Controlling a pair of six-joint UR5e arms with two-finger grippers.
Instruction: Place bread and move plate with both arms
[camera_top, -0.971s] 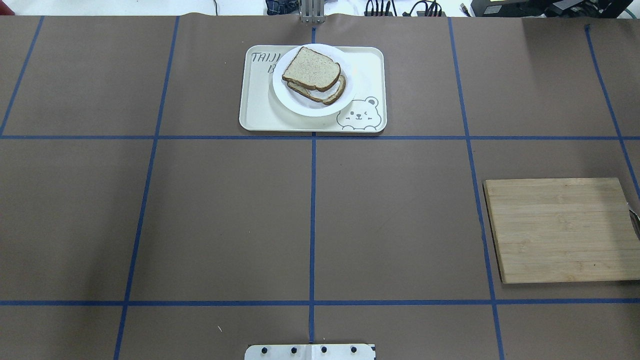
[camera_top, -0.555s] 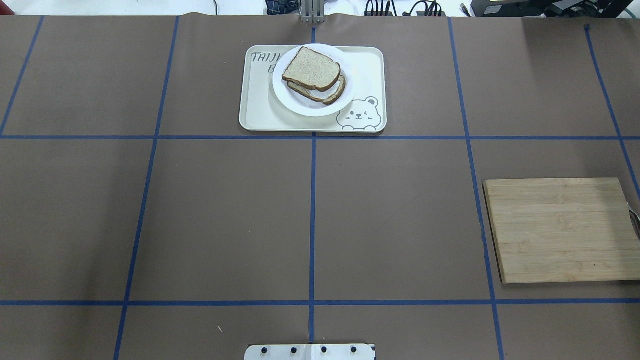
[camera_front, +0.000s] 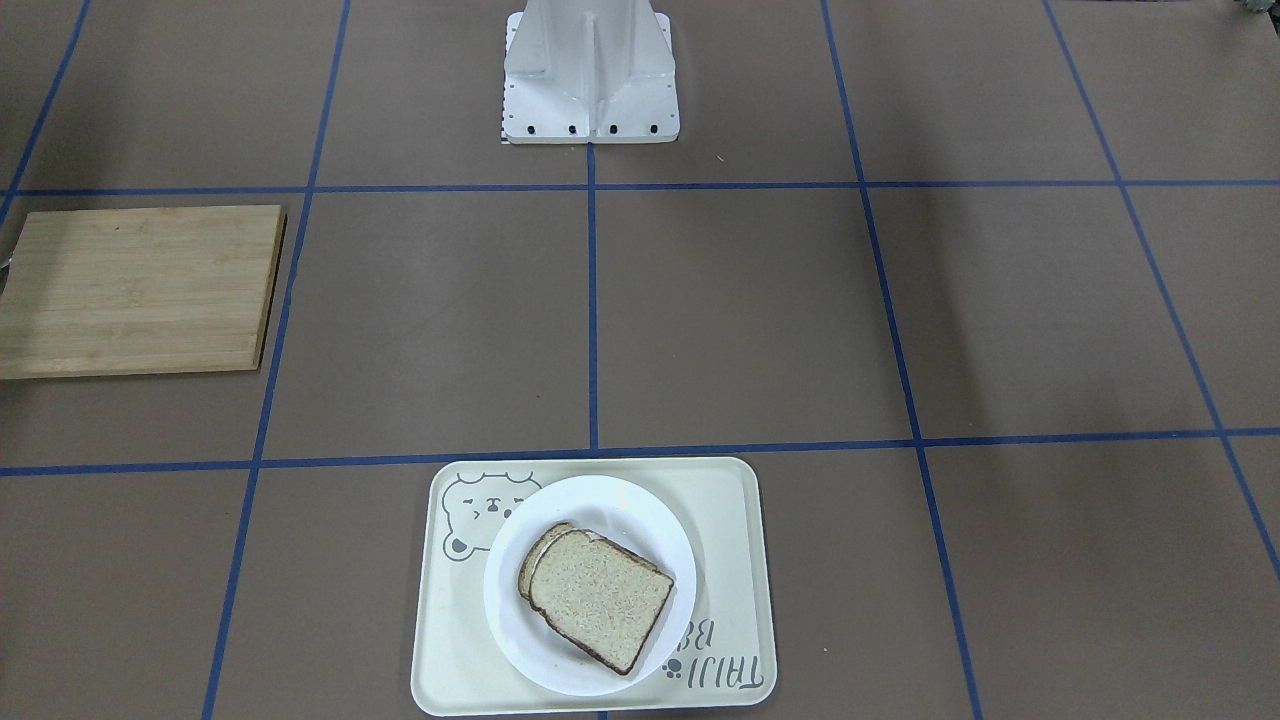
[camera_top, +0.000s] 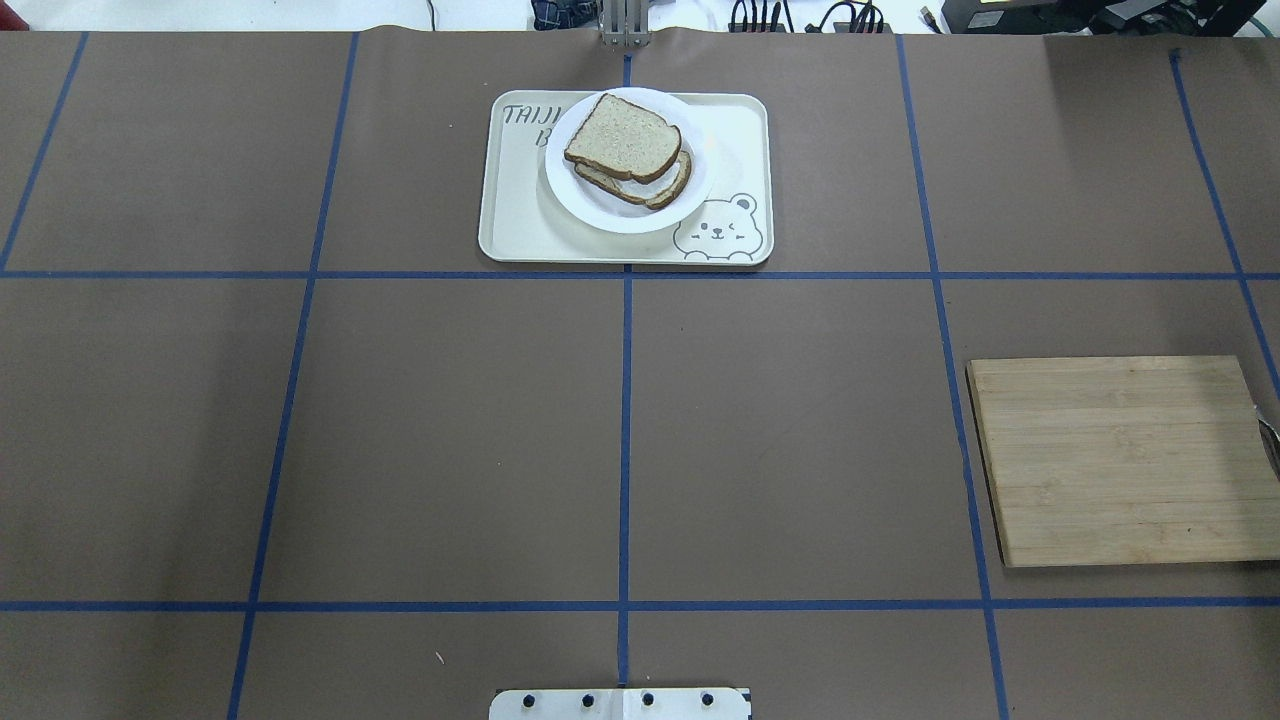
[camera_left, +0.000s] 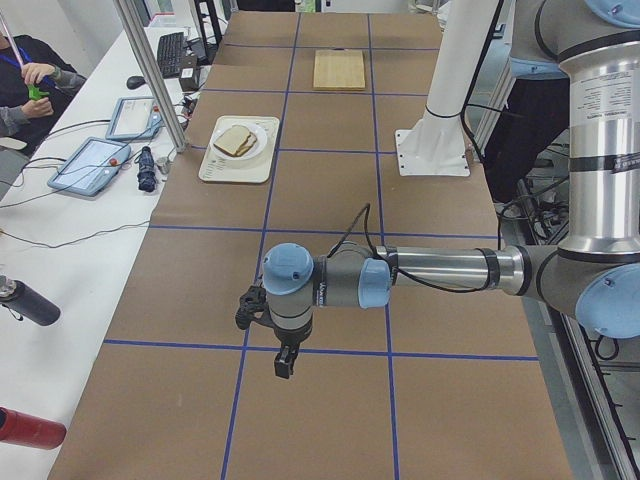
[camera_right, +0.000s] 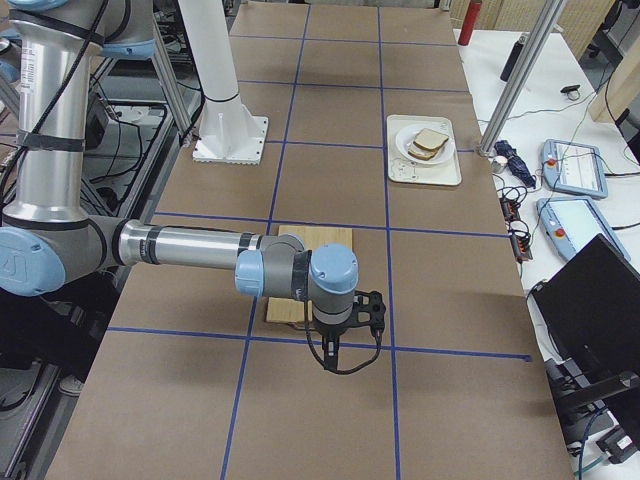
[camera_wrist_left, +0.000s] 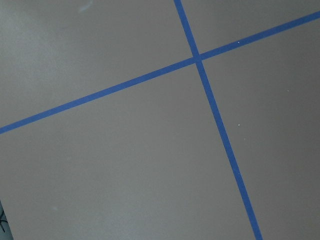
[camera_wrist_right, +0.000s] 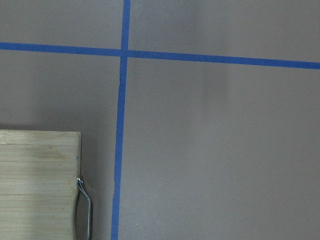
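Bread (camera_top: 622, 137) lies on the white plate (camera_top: 612, 213), far from the left gripper (camera_left: 284, 362) and right gripper (camera_right: 333, 355); their jaw width you cannot tell. It seems placed, so park both clear.

— What does the counter (camera_top: 450, 430) look like?

— It is covered in flat brown paper, and blue tape lines (camera_top: 625, 440) divide it into a grid of large rectangles.

— What rests directly on it?

— Three things. A white base plate (camera_top: 620, 704) with a row of dark bolts stands at the robot's edge, on the centre line. A cream tray (camera_top: 735, 130) with a bear drawing lies across that same centre line at the far edge, its near rim just beside a cross line.

— And the third?

— A pale wooden board (camera_top: 1120, 460) lies flat on the robot's right, well apart from the tray. Its inner edge runs close along a lengthwise line, and a thin metal loop (camera_wrist_right: 85, 205) sits at its outer edge.
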